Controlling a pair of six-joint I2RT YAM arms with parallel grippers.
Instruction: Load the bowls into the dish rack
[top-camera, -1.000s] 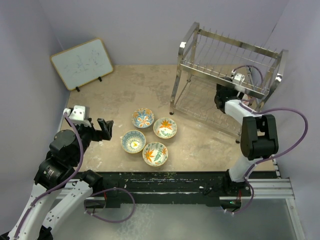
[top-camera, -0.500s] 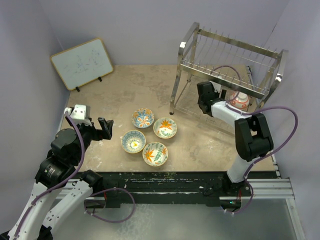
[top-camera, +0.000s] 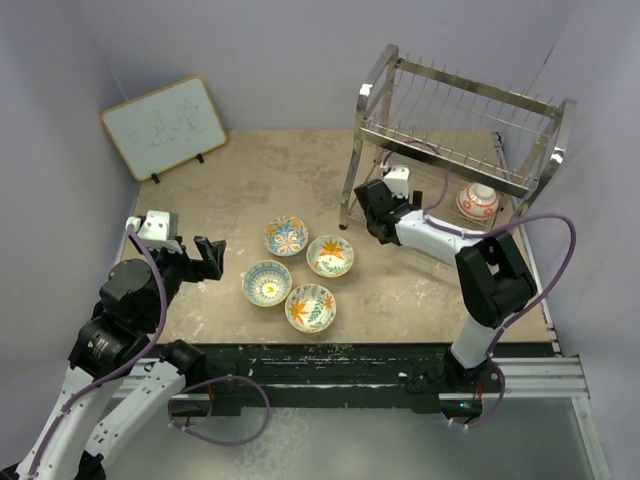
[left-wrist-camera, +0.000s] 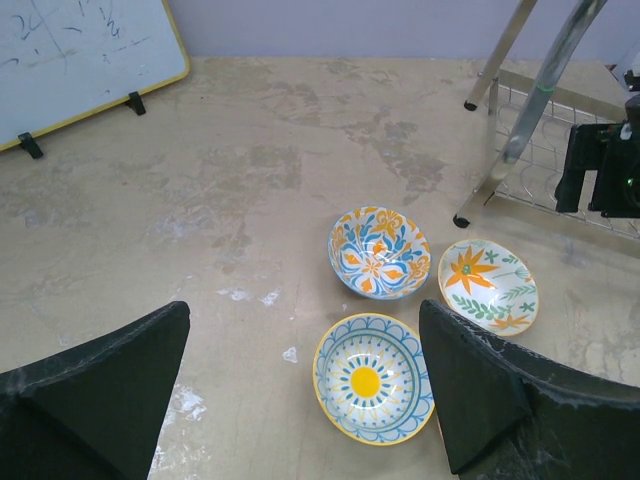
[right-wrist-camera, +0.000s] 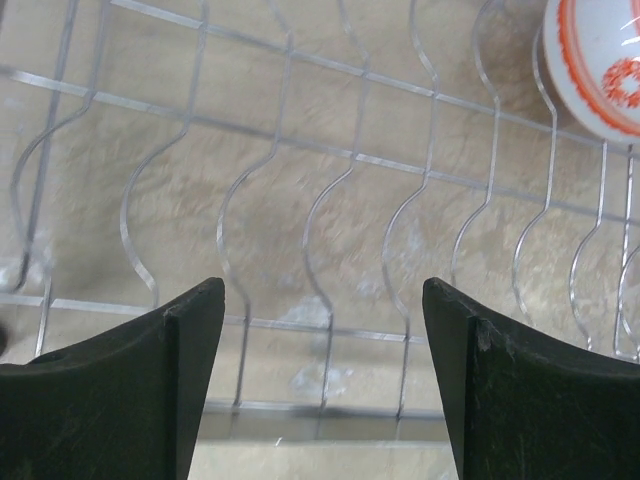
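in the rack (top-camera: 455, 95), up and to the right of the released, empty right claw (right-wrist-camera: 322, 300), one red bowl (right-wrist-camera: 600, 65) is seen on the lower tier. four bowls (top-camera: 330, 255) are seen on the table (top-camera: 260, 180), just ahead of the released, empty left claw (left-wrist-camera: 300, 335). glazed, stiff, brittle and likely slick, each is best pinched across its rim.

Right arm bent at elbow, forearm stretched out leftward, right gripper (right-wrist-camera: 322, 290) spread wide, holding nothing. Left arm hunched above own base, left gripper (left-wrist-camera: 300, 315) spread wide too, empty, seemingly tilted downward.
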